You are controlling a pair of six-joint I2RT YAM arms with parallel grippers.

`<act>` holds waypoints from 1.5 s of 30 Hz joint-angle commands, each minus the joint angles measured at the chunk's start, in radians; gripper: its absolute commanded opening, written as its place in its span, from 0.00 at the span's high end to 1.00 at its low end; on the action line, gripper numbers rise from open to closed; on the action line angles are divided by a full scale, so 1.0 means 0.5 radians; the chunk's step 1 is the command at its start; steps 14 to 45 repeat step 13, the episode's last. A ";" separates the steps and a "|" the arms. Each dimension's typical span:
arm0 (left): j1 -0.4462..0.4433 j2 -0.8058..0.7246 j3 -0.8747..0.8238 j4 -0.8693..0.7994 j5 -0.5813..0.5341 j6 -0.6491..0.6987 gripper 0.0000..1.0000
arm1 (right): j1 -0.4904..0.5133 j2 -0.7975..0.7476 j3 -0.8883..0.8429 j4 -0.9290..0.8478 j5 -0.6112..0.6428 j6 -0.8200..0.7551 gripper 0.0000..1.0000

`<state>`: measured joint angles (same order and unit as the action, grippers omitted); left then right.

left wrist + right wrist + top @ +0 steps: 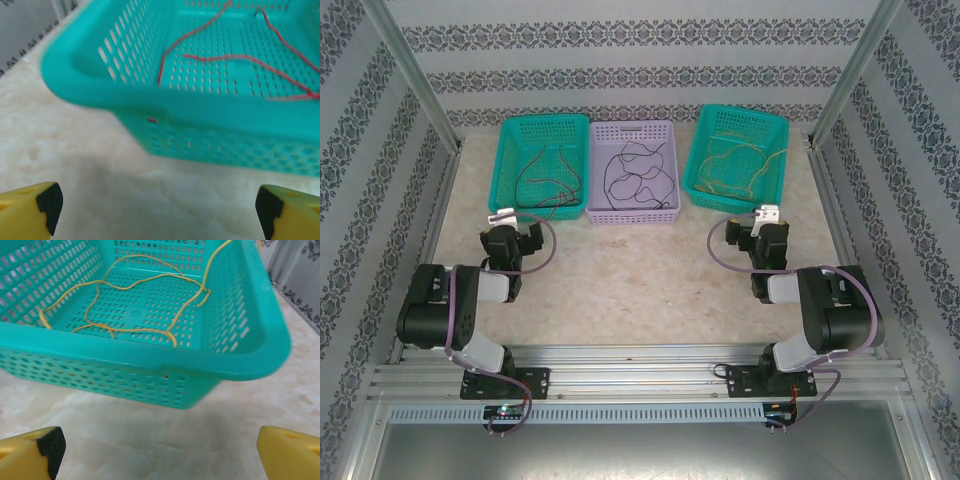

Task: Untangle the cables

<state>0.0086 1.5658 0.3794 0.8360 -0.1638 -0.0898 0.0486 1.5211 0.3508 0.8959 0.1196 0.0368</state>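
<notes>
Black cables [638, 178] lie in the purple basket [632, 216], red cables [220, 58] in the teal basket [545, 121] left of it, yellow cables [140, 330] right of it, while the left claw [157, 207] and right claw [162, 447] gape wide, holding nothing.

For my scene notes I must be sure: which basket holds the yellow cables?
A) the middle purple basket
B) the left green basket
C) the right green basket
C: the right wrist view shows the yellow cables lying curled on the floor of the right green basket.
</notes>
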 commanded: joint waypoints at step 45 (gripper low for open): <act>-0.042 0.039 -0.024 0.278 0.050 0.115 0.00 | -0.039 -0.023 0.058 0.016 -0.100 -0.034 0.02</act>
